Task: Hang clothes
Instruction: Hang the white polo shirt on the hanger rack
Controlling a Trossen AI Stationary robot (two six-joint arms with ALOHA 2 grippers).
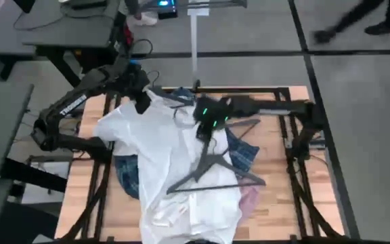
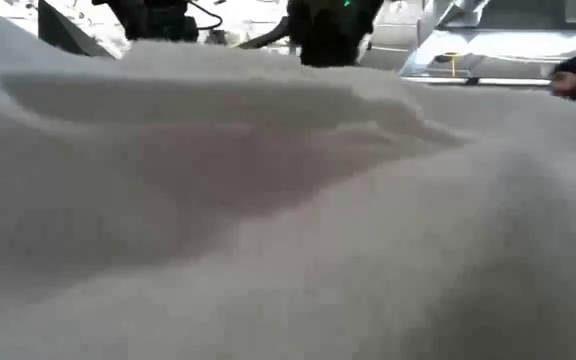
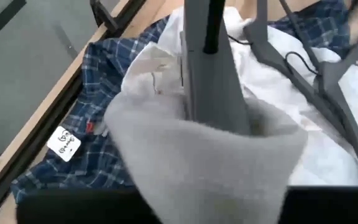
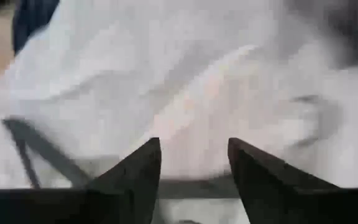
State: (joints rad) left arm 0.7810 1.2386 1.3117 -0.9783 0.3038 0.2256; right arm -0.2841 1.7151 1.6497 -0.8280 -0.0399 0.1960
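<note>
The white shirt (image 1: 175, 169) lies spread from the table's far left to its near edge, over the plaid shirt (image 1: 126, 175) and the pink shirt (image 1: 250, 200). In the low view its cloth (image 2: 268, 220) fills the picture. My left gripper (image 1: 142, 103) is shut on its raised far end. My right gripper (image 1: 208, 127) hangs over the table's middle, above the white shirt, with a dark hanger (image 1: 215, 169) reaching up to it. In the right wrist view its fingers (image 4: 191, 168) stand a little apart. My left gripper holds a bunch of the white shirt's far end (image 3: 197, 155), slanting down from the far left. The cloth covers the fingers, so layers cannot be told. That end is lifted; the rest lies slack on the table. My right gripper is part open near the hanger's hook end (image 1: 207, 141), slanting down from the right. A dark bar (image 4: 194, 186) crosses far back between the fingers. The hanger's arm (image 4: 42, 152) slopes away below; whether the hanger's low end rests on the shirt I cannot tell.
A second grey hanger (image 1: 244, 125) lies at the far right of the heap. The rack's pale post (image 1: 193, 47) rises behind the far edge. A person's legs (image 1: 357, 24) cross the floor beyond, and a head (image 2: 574, 72) shows far right.
</note>
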